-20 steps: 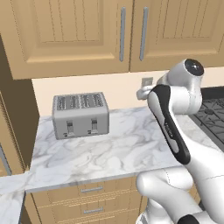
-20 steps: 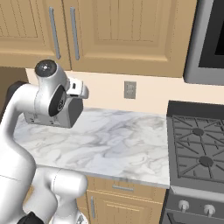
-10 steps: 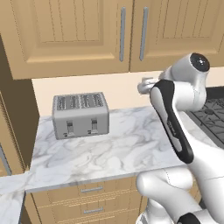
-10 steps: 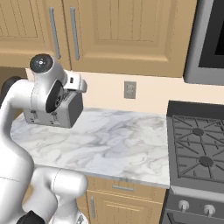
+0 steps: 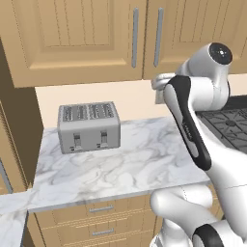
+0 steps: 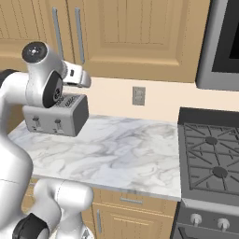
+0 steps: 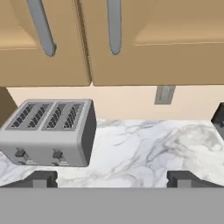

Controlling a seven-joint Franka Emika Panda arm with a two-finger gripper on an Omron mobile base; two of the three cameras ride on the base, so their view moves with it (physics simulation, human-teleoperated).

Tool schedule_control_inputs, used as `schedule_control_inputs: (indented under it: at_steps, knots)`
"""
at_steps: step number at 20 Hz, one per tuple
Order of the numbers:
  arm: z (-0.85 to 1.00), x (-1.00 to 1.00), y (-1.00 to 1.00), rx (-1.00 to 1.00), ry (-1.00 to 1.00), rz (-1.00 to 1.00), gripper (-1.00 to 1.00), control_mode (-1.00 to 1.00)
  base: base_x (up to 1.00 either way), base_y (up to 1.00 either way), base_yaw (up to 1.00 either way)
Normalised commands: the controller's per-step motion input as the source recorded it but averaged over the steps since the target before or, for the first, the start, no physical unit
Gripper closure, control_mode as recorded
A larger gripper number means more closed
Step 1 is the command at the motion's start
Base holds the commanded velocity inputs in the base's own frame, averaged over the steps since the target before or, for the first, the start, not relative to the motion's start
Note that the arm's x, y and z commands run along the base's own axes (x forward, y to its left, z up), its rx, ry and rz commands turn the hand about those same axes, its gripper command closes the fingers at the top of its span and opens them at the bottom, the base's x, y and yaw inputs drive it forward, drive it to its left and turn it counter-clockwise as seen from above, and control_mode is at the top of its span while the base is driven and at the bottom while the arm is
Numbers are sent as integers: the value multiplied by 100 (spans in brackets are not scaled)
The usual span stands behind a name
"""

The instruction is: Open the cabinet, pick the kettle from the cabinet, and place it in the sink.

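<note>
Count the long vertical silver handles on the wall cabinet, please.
2. The left handle is on the left door, the right handle on the right door, both beside the middle seam of the closed cabinet.

Both doors of the cabinet (image 5: 87,38) are standing closed, so its interior is hidden. The top edge of each base view is cutting off its upper part, and in the hand view the handles (image 7: 114,26) are running out of frame at the top. The arm (image 6: 42,84) is covering the left end of the toaster (image 6: 60,114) in the right base view. The stove (image 6: 210,158) is being cropped by the right edge. The wall outlet (image 6: 138,95) is small, but its plate and sockets are visible in the right base view.
</note>
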Motion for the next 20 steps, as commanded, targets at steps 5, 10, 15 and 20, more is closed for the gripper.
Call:
schedule_control_inputs:
  at_steps: [5,10,15,20]
  knots:
    - [32,10,1,-2,-10,0,-100,-100,0,0,0]
    - [29,16,0,0,-10,0,-100,-100,0,0,0]
    - [29,22,0,-2,-15,1,-100,-100,0,0,0]
    - [26,26,1,-4,-12,2,-100,-100,0,0,0]
